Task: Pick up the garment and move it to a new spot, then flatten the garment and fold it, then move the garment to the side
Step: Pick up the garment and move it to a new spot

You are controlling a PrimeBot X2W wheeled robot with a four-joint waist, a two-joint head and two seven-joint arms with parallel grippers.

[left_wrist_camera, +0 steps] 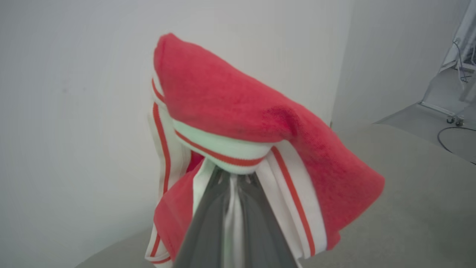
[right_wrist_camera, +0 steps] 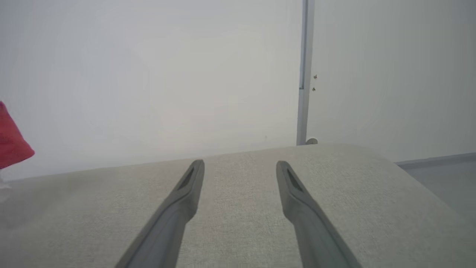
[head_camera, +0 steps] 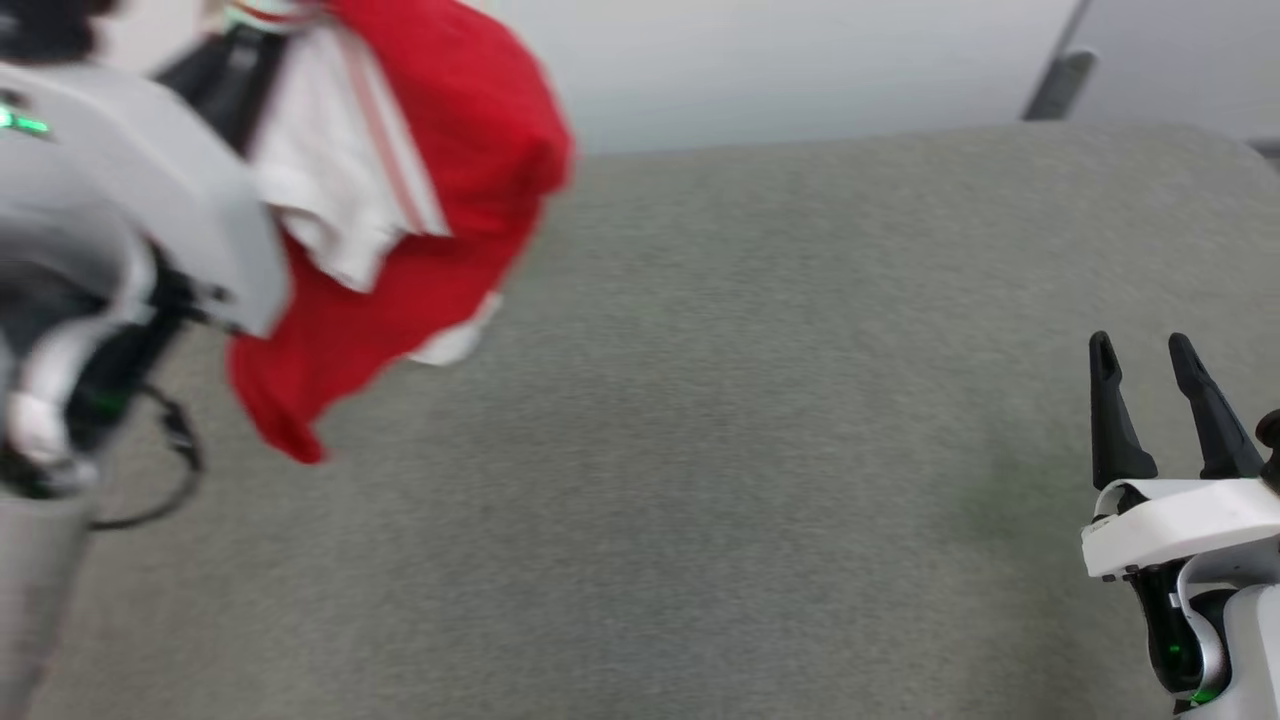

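Note:
The garment (head_camera: 470, 130), red with white sleeves and red-striped trim, hangs bunched in the air over the far left of the grey cushioned surface (head_camera: 760, 430). In the left wrist view my left gripper (left_wrist_camera: 232, 176) is shut on the garment (left_wrist_camera: 230, 108) at its white striped trim, and the cloth drapes over the fingertips. The left forearm (head_camera: 150, 190) covers part of the cloth in the head view. My right gripper (head_camera: 1145, 350) stands open at the lower right, low over the surface, with nothing between its fingers (right_wrist_camera: 186, 186). A red corner of the garment (right_wrist_camera: 11, 141) shows at the right wrist view's left edge.
A pale wall (head_camera: 800, 60) runs behind the surface's far edge. A dark strut (head_camera: 1060, 85) leans at the back right. In the left wrist view a metal frame on wheels (left_wrist_camera: 452, 111) and a floor cable (left_wrist_camera: 453, 139) lie beyond the surface's right side.

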